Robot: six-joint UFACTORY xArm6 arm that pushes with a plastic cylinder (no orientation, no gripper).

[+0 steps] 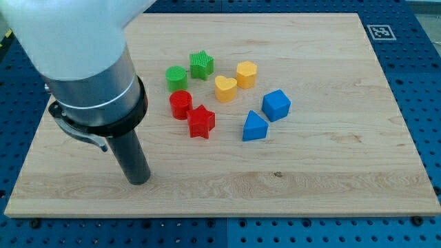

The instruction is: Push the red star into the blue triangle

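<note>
The red star (201,122) lies near the board's middle, touching the red cylinder (180,105) at its upper left. The blue triangle (254,127) lies to the star's right, a short gap apart. My tip (139,180) rests on the board well to the lower left of the red star, touching no block.
A blue cube (276,105) sits just up-right of the triangle. A green cylinder (176,78), a green star (201,65), a yellow heart (224,88) and a yellow block (247,73) cluster above. The wooden board (344,158) lies on a blue perforated table.
</note>
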